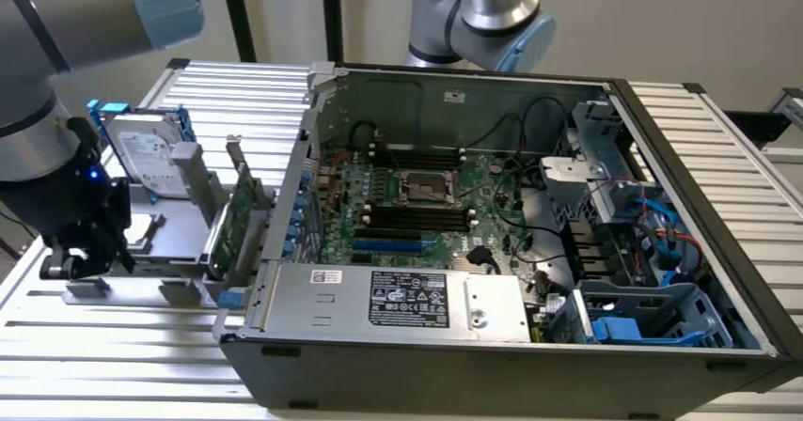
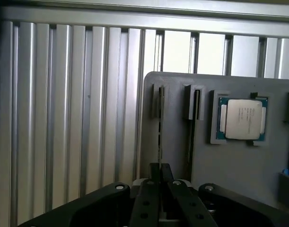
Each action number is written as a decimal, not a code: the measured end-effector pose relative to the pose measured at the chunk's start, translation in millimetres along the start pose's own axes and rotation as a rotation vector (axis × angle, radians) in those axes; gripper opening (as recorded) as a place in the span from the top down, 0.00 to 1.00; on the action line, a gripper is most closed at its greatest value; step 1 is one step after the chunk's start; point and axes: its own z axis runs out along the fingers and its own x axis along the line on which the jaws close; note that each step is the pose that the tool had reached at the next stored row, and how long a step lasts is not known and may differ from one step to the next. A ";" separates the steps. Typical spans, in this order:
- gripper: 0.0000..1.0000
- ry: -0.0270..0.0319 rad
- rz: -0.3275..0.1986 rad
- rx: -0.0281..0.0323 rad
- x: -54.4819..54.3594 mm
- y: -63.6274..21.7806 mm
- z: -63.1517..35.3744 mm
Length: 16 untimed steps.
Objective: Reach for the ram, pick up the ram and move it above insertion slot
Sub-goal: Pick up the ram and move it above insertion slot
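The ram (image 2: pixel 159 125) shows edge-on as a thin stick standing in a narrow slot of the grey holder tray (image 2: pixel 229 165). My gripper (image 2: pixel 159 166) is down at the tray, and its two dark fingers are pressed together over the stick's near end, with the stick still in its slot. In the exterior view the gripper (image 1: pixel 86 261) is low over the tray (image 1: pixel 176 224) at the exterior view's left, well apart from the open computer case (image 1: pixel 502 346). The black memory slots (image 1: pixel 415 217) lie on the green motherboard beside the processor socket (image 1: pixel 424 188).
A processor chip (image 2: pixel 242 118) rests in a tray pocket, and beside the ram is a second narrow slot (image 2: pixel 196 116). A silver hard drive (image 1: pixel 145 153) and a green expansion card (image 1: pixel 241 216) stand in the tray between gripper and case. The ribbed aluminium table (image 2: pixel 64 118) surrounds it all.
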 end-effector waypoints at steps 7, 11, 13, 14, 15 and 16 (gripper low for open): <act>0.87 0.0001 0.000 -0.0001 -0.6 -0.7 -31.9; 0.87 -0.0002 0.000 0.0001 -0.8 -5.8 -50.3; 0.87 -0.0007 0.000 0.0000 -0.9 -10.2 -59.5; 0.87 -0.0009 0.000 -0.0001 -0.8 -12.8 -64.0; 0.87 -0.0014 0.000 0.0002 -0.8 -15.5 -68.7; 0.87 -0.0015 0.000 0.0001 -0.8 -17.9 -73.3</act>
